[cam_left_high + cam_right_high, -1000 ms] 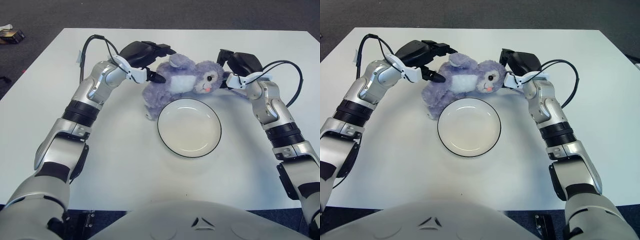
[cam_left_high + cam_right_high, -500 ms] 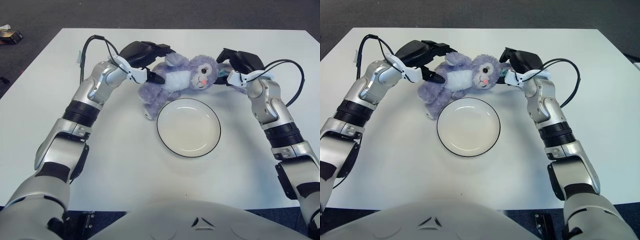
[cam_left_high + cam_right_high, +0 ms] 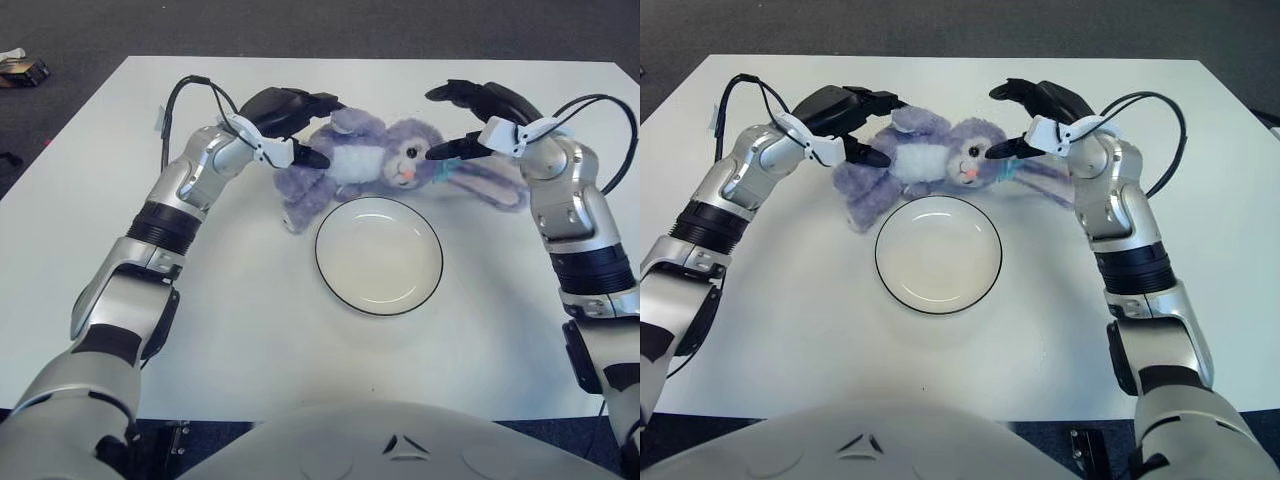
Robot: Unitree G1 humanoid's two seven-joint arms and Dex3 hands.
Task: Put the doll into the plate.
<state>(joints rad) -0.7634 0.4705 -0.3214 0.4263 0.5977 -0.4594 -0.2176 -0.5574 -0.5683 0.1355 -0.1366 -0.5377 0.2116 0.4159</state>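
The doll [image 3: 375, 160], a purple plush rabbit with a white belly, lies on its side just behind the white, black-rimmed plate [image 3: 378, 258]. Its feet point left and its long ears [image 3: 487, 186] trail to the right on the table. My left hand [image 3: 318, 130] is spread open at the doll's body, not gripping it, its thumb above the body. My right hand [image 3: 440, 125] hovers beside the doll's head with spread fingers, holding nothing; its thumb tip is close to the face. The plate holds nothing.
The white table [image 3: 250, 330] stretches wide in front of and beside the plate. Black cables loop off both forearms. A small dark object [image 3: 20, 68] lies on the floor beyond the table's far left corner.
My right hand has let go of the doll's head, opened and drawn up and to the right, uncovering the ears. The doll's head has shifted slightly. My left hand has stayed open.
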